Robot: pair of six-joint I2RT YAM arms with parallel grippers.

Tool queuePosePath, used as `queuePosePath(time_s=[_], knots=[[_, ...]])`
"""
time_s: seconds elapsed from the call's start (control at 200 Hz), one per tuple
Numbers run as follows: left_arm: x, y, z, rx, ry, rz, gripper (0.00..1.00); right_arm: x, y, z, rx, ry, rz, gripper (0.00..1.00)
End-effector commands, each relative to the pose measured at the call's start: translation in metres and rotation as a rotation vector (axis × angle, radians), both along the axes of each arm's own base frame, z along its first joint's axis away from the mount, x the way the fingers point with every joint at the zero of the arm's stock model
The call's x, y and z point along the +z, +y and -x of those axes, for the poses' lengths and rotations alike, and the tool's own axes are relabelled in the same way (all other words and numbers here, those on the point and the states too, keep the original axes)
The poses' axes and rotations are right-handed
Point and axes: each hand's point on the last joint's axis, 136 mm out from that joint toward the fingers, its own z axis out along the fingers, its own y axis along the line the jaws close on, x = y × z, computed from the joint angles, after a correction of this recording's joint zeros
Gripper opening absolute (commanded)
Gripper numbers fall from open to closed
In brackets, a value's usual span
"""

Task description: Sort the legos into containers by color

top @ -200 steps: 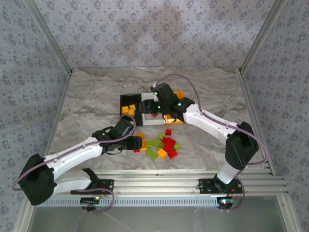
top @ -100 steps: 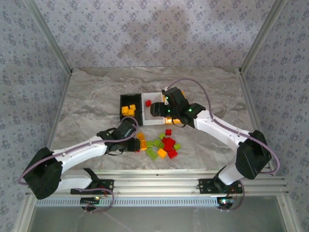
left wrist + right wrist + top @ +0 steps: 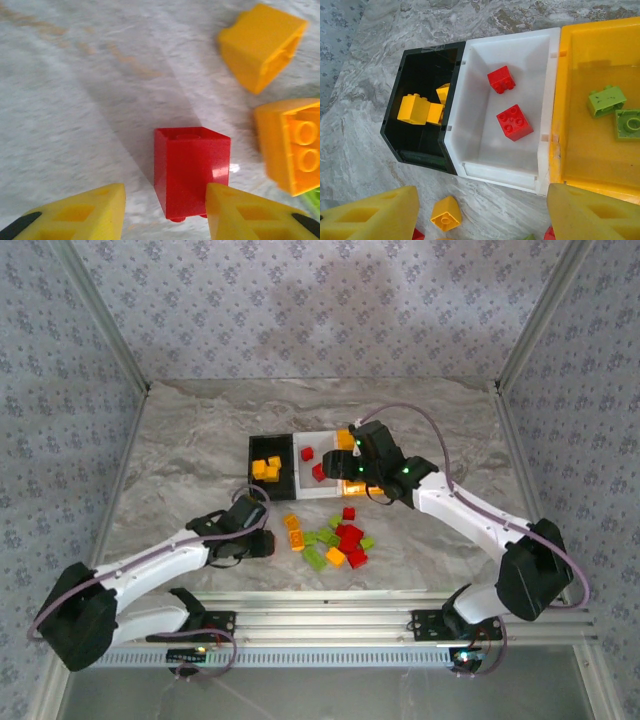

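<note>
We read the left end effector [image 3: 165,212] released, straddling a red studded plastic brick [image 3: 191,170] on the tabletop [image 3: 75,100], possibly touching; orange-yellow bricks [image 3: 262,45] crowd its right. The right end effector [image 3: 482,212]: released, near the white plastic bin [image 3: 485,150].

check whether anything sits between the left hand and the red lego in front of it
Nothing visible does. The red lego stands on bare table between the left hand's open fingers, one finger at its corner; the orange-yellow legos lie off to one side.
</note>
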Motion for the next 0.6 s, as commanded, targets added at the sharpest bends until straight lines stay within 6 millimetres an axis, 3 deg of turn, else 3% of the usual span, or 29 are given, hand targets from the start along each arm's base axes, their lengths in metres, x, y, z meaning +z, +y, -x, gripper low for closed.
queuePosePath(time_s=[0.0,0.11,0.19,0.295,0.42,0.595], knots=[[0.015,-0.005,-0.001,-0.006,-0.013,0.015,0.52,0.004,-0.004,0.0,-0.018,-0.002,-0.022,0.7],[0.03,-0.018,-0.008,-0.037,-0.072,0.034,0.68,0.004,-0.005,0.001,-0.017,-0.001,-0.019,0.7],[0.02,-0.014,-0.012,-0.029,-0.061,-0.013,0.74,0.003,-0.007,0.003,-0.018,-0.001,-0.017,0.7],[0.001,-0.014,-0.018,-0.029,-0.024,-0.041,0.74,0.002,-0.01,0.005,-0.023,-0.001,-0.017,0.7],[-0.013,-0.015,-0.023,-0.04,0.003,-0.072,0.67,0.004,-0.018,0.008,-0.036,-0.006,-0.017,0.7],[-0.02,-0.018,-0.021,-0.051,0.019,-0.073,0.47,0.008,-0.03,0.012,-0.06,-0.016,-0.024,0.71]])
